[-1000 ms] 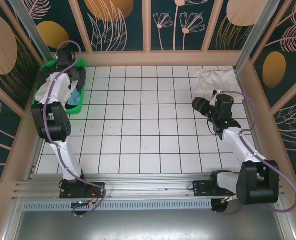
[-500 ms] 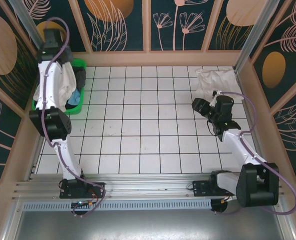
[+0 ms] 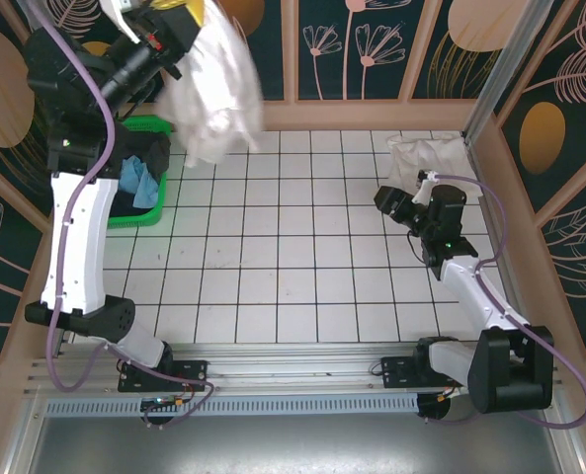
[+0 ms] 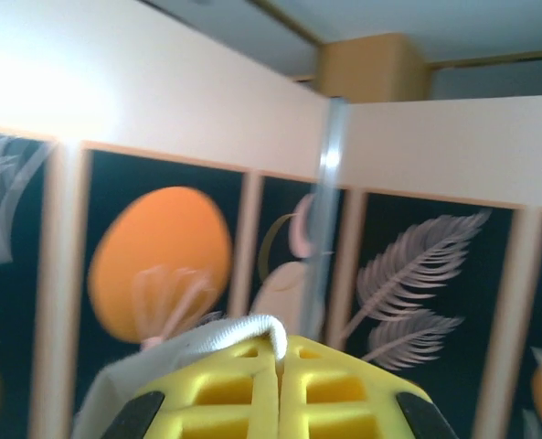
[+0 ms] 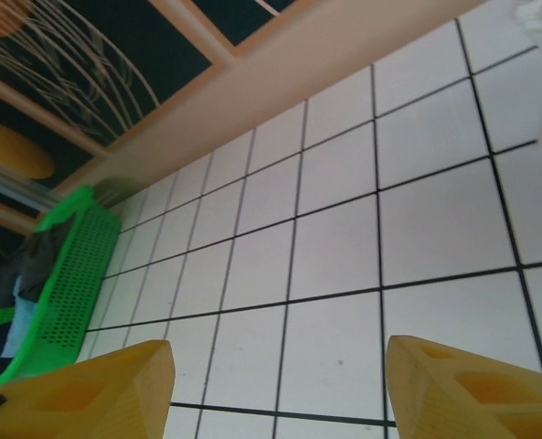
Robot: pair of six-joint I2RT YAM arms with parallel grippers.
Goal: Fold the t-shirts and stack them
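One white t-shirt (image 3: 213, 89) hangs crumpled in the air above the table's back left, over the tiles beside the basket. My left gripper (image 3: 164, 25) is raised high and shut on it. In the left wrist view the yellow fingers (image 4: 225, 389) press together with the shirt's white hem (image 4: 225, 337) pinched between them. A second white t-shirt (image 3: 426, 158) lies folded in the back right corner. My right gripper (image 3: 389, 204) hovers just in front of it, open and holding nothing, with its fingertips (image 5: 79, 384) wide apart over bare tiles.
A green basket (image 3: 125, 217) stands at the back left with dark garments (image 3: 139, 153) and a light blue cloth (image 3: 139, 183) in it; it also shows as the green basket (image 5: 60, 283) in the right wrist view. Patterned walls enclose the tiled table (image 3: 293, 257).
My left gripper has shut on the white t-shirt in the basket and lifted it high, swinging it to the right. The right arm has hardly moved.
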